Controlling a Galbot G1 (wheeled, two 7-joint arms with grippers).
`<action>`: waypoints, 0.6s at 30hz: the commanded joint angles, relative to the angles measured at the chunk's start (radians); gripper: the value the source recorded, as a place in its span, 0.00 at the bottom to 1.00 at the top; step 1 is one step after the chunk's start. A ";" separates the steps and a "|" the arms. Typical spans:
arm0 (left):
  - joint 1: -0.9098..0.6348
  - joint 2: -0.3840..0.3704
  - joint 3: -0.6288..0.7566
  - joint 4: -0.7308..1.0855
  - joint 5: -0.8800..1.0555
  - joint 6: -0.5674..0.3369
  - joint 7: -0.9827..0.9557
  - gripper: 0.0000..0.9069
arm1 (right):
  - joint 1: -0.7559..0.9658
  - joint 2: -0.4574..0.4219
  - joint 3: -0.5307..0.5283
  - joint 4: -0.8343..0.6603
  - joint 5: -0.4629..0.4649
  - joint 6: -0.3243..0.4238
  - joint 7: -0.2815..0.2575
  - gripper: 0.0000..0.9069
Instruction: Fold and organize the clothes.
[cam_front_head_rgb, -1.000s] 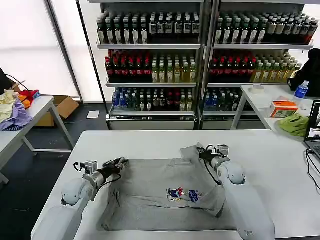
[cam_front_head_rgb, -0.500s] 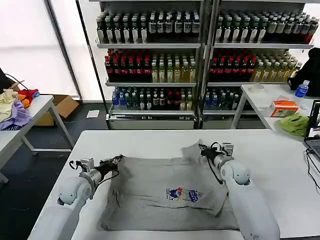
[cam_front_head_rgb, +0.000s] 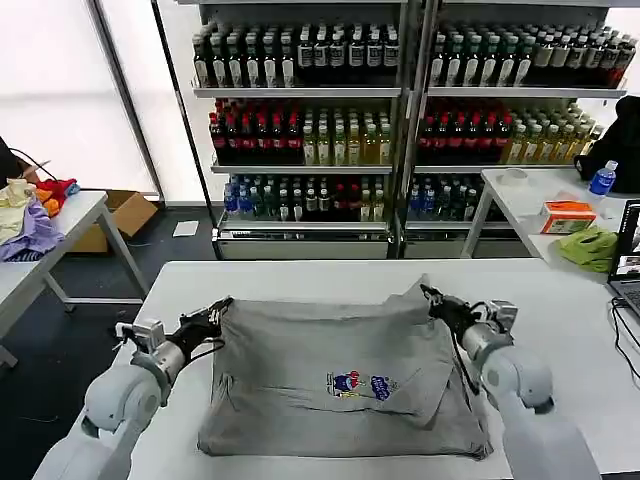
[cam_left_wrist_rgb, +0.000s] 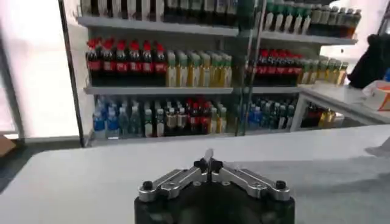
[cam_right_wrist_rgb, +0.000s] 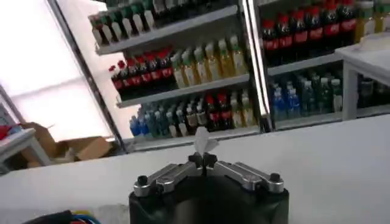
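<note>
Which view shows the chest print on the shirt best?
The head view: the print lies face up on the shirt. The left wrist view catches a bare grey stretch of shirt; the right wrist view a pinched tuft.

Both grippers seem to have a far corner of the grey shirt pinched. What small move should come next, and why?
Probably draw both corners toward the robot to start the fold. The left gripper and right gripper are each shut on a far corner of the grey shirt, lifting that edge off the white table while the rest, print up, lies flat.
</note>
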 joint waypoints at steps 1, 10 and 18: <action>0.226 0.023 -0.077 -0.174 0.028 -0.008 -0.013 0.02 | -0.432 -0.012 0.149 0.303 0.030 0.002 0.014 0.00; 0.488 0.035 -0.141 -0.260 0.143 -0.039 0.012 0.02 | -0.619 0.007 0.166 0.354 -0.053 0.003 0.016 0.00; 0.613 -0.005 -0.136 -0.306 0.190 -0.034 0.013 1.00 | -0.559 -0.012 0.250 0.361 -0.065 0.004 -0.010 1.00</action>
